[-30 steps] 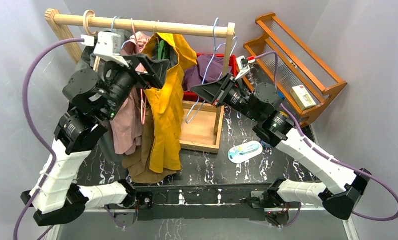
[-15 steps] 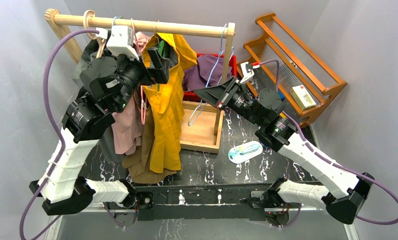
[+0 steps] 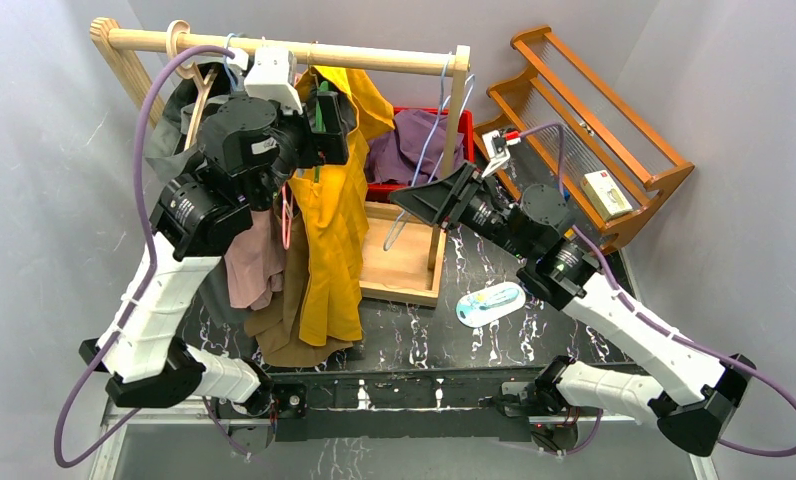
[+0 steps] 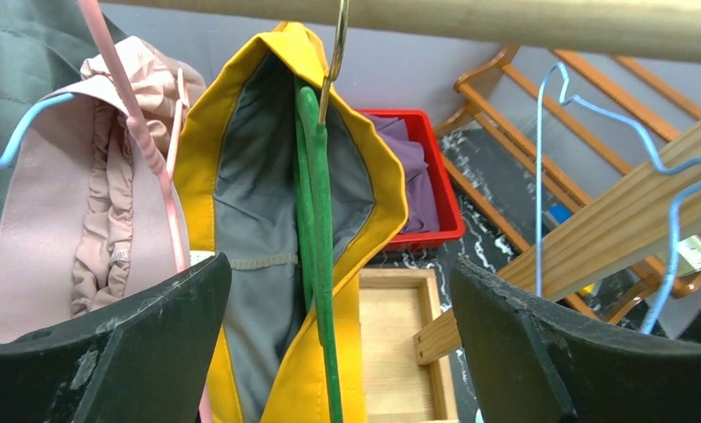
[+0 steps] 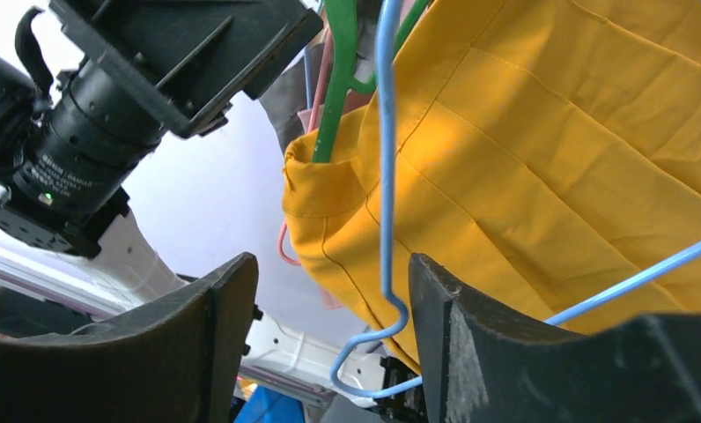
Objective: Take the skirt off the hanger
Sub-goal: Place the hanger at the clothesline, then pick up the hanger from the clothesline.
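Note:
A yellow skirt (image 3: 334, 230) with grey lining hangs on a green hanger (image 3: 321, 105) from the wooden rail (image 3: 304, 50). My left gripper (image 3: 324, 125) is high up at the rail. It stands open facing the skirt's top (image 4: 378, 176), with the green hanger (image 4: 316, 220) in line between its fingers but beyond them. My right gripper (image 3: 414, 200) is open to the right of the skirt. A bare blue wire hanger (image 5: 385, 176) runs between its fingers (image 5: 329, 264), close to the right finger. Behind that wire are the yellow skirt (image 5: 523, 176) and the green hanger (image 5: 334, 88).
A pink garment (image 3: 249, 260) on a pink hanger and a grey one hang to the left of the skirt. A red bin (image 3: 466, 125) holds purple cloth, in front of it a wooden tray (image 3: 404, 260). A wooden rack (image 3: 594, 130) stands at the right, a blue-white packet (image 3: 489, 302) lies on the table.
My right gripper has opened and let go of the blue wire hanger. My left arm has swung down and to the right, toward the top of the yellow skirt.

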`<move>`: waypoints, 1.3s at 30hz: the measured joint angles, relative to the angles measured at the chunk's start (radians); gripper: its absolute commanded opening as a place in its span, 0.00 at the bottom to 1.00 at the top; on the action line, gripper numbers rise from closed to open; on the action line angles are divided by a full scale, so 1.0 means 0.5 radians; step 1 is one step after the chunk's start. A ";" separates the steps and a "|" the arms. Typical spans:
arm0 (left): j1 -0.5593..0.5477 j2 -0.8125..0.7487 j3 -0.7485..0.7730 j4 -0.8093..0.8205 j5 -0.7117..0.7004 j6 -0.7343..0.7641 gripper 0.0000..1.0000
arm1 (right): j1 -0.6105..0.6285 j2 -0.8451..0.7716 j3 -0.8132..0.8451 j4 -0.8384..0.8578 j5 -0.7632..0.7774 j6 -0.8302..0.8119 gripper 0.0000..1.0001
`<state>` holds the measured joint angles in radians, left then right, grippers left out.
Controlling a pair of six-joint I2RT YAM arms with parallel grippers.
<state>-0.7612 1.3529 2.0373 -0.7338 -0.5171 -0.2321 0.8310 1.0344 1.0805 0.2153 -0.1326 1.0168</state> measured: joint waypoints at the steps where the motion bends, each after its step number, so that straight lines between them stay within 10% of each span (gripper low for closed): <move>1: 0.000 0.008 0.000 -0.015 -0.010 0.000 0.89 | 0.000 -0.017 0.000 -0.022 -0.007 -0.038 0.78; 6: 0.000 0.084 0.107 -0.134 -0.062 -0.032 0.82 | 0.000 -0.049 0.114 -0.249 -0.044 -0.248 0.98; 39: 0.011 0.356 0.179 -0.155 -0.402 0.082 0.52 | 0.000 -0.211 0.587 -1.355 0.137 -1.131 0.98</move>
<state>-0.7559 1.5307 2.1269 -0.8112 -0.7181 -0.1909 0.8310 0.9287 1.3739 -0.4622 -0.0639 0.4515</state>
